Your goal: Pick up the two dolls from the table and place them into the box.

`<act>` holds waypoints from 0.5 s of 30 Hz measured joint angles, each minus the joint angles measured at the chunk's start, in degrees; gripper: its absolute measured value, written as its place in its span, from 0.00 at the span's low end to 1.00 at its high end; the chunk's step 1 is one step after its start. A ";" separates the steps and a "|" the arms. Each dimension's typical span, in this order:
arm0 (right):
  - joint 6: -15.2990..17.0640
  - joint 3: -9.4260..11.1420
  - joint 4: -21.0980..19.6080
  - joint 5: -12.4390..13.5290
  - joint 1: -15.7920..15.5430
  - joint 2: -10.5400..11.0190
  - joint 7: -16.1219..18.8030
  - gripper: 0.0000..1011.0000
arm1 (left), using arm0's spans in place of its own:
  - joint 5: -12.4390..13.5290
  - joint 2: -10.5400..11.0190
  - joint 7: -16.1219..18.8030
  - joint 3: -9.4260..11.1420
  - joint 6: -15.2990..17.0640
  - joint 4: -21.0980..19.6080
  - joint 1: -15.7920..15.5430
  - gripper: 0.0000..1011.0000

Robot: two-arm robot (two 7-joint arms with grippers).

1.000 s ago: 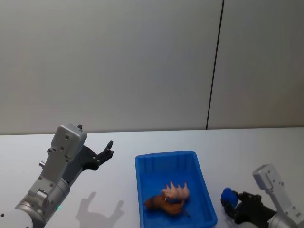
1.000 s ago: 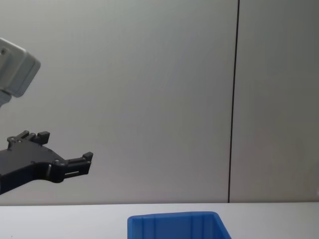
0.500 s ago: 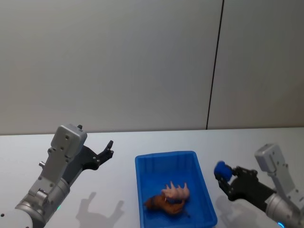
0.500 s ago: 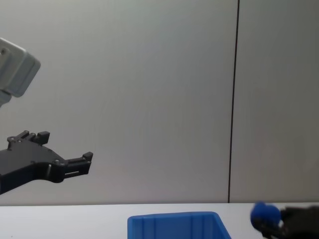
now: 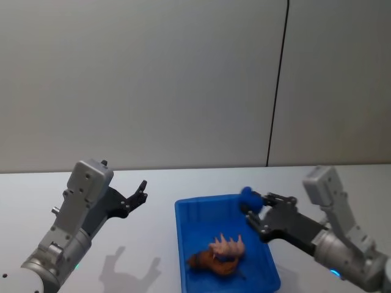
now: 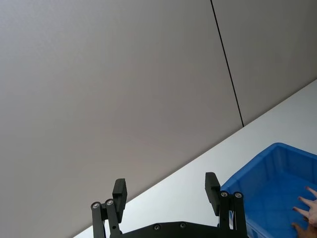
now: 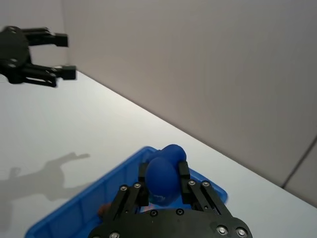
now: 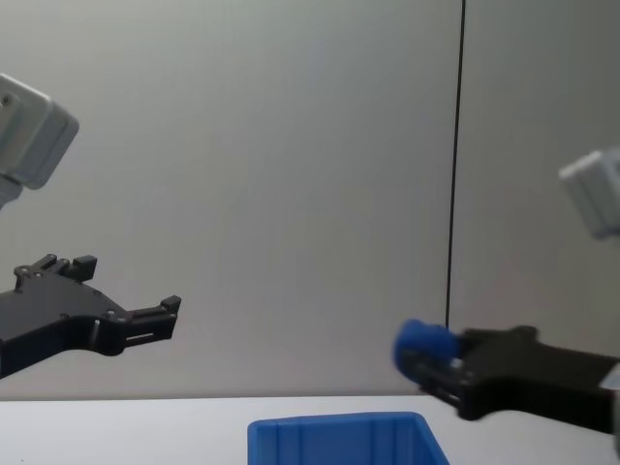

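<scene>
A small blue doll [image 5: 248, 196] is held in my right gripper [image 5: 252, 203], which is shut on it above the far right corner of the blue box [image 5: 208, 200]. The right wrist view shows that blue doll [image 7: 163, 175] pinched between the black fingers [image 7: 184, 177] over the box rim [image 7: 94, 194]. From the chest, the blue doll [image 8: 420, 343] hangs well above the box [image 8: 339, 427]. A pink-and-brown doll [image 5: 221, 253] lies inside the box. My left gripper [image 5: 140, 190] stands open in the air left of the box, holding nothing.
The white table [image 5: 159, 232] stretches around the box, with the left arm's shadow [image 5: 125, 265] on it. A grey wall with a dark vertical seam [image 5: 276, 91] stands behind. In the left wrist view the box [image 6: 277, 168] lies beyond the open fingers [image 6: 212, 185].
My right gripper has lifted the blue doll from the table at the box's right and carried it up and left, over the box's far right corner. The left arm has not moved.
</scene>
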 joint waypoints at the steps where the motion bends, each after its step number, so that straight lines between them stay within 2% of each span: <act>1: -0.03 -0.18 0.21 -0.03 0.26 -0.31 0.31 0.31 | 0.00 0.00 0.00 0.00 0.00 0.00 0.00 0.99; 7: -0.25 -1.41 2.69 -0.11 2.55 -2.60 2.17 0.52 | 0.00 0.00 0.00 0.00 0.00 0.00 0.00 0.99; 15: -0.37 -2.07 5.19 0.71 4.25 -4.26 2.29 0.76 | 0.00 0.00 0.00 0.00 0.00 0.00 0.00 0.99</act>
